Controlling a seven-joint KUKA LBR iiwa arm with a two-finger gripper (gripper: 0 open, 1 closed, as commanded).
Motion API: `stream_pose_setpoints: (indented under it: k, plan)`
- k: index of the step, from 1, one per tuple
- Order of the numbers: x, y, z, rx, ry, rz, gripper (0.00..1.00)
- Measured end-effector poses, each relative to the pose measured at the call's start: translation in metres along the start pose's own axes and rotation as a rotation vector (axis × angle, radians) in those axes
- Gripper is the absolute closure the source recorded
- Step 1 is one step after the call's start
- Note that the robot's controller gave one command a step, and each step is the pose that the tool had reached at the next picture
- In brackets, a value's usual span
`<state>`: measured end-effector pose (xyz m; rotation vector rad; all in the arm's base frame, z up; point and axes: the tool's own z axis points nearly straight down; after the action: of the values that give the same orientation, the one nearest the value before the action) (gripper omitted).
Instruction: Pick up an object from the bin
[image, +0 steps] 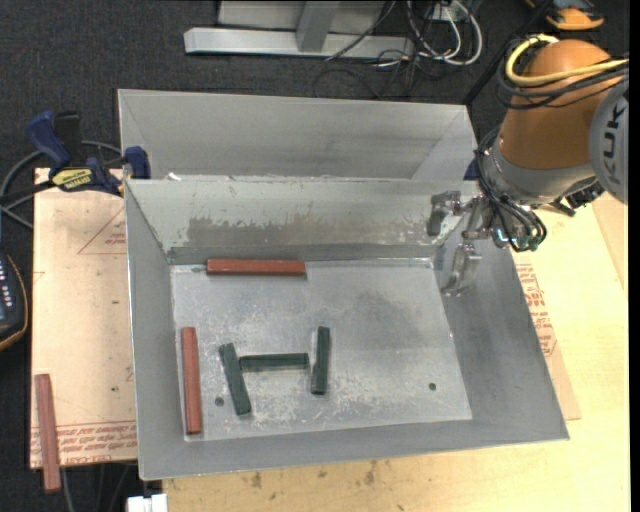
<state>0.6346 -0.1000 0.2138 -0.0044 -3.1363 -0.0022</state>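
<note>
The grey bin (150, 300) is entered by the gripper (458, 262) at 2 o'clock, well apart from every piece. Whether the jaws are released or clenched cannot be told. One red bar (255, 267) is laid at 11 o'clock, a second red bar (190, 380) at 8, and three dark green bars (272, 362) near 6. Nothing is judged picked yet: approach, grasp and lift are left.

Bars (272, 362) in bin's (400, 335) left half
</note>
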Motion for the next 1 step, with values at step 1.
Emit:
stream_pose_setpoints:
  k: [1]
  plan:
    - [0.0806, 0.0921, 0.0641, -0.003, 0.002, -0.159, 0.00]
